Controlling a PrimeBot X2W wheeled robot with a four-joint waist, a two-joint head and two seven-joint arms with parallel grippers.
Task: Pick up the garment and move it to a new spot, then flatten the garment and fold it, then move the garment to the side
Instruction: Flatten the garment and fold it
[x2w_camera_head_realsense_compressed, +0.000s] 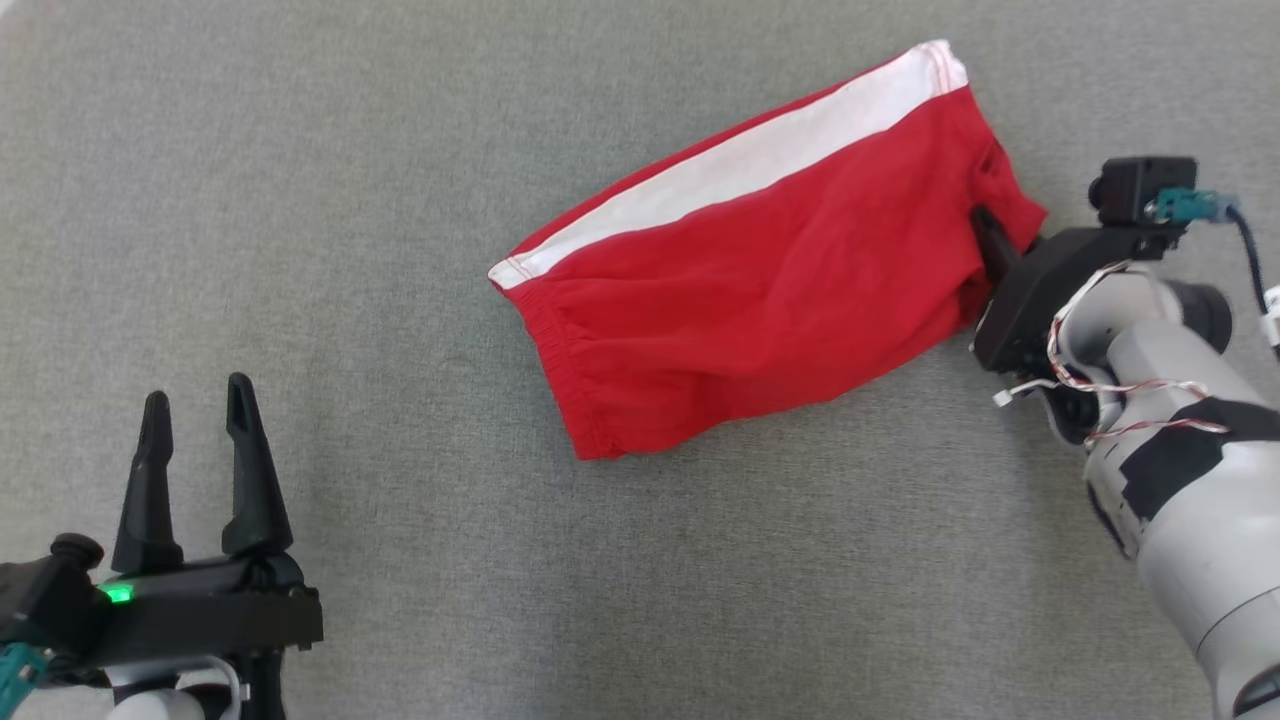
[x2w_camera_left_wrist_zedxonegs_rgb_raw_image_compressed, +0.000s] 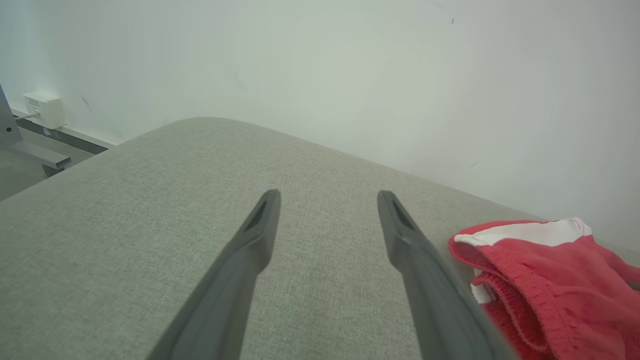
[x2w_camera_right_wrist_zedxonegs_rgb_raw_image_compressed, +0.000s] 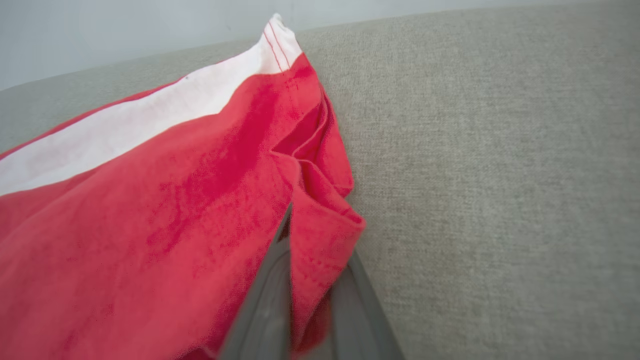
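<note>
The garment (x2w_camera_head_realsense_compressed: 760, 270) is a pair of red shorts with a white side stripe, lying slanted on the grey fabric surface (x2w_camera_head_realsense_compressed: 350, 200). My right gripper (x2w_camera_head_realsense_compressed: 985, 232) is at its right end, and the cloth covers only one of its fingertips. In the right wrist view, a red hem fold of the garment (x2w_camera_right_wrist_zedxonegs_rgb_raw_image_compressed: 175, 215) is pinched between the two fingers of my right gripper (x2w_camera_right_wrist_zedxonegs_rgb_raw_image_compressed: 312, 260), which stand close together. My left gripper (x2w_camera_head_realsense_compressed: 197, 400) rests open at the lower left, well away from the shorts. In the left wrist view, my left gripper (x2w_camera_left_wrist_zedxonegs_rgb_raw_image_compressed: 328, 197) has nothing between its fingers, and the garment (x2w_camera_left_wrist_zedxonegs_rgb_raw_image_compressed: 545, 280) lies to the right.
The grey surface (x2w_camera_left_wrist_zedxonegs_rgb_raw_image_compressed: 150, 200) ends at a rounded far edge against a pale wall (x2w_camera_left_wrist_zedxonegs_rgb_raw_image_compressed: 350, 75). A small white box (x2w_camera_left_wrist_zedxonegs_rgb_raw_image_compressed: 45, 109) sits low on that wall at the far left, beside a metal frame (x2w_camera_left_wrist_zedxonegs_rgb_raw_image_compressed: 30, 150).
</note>
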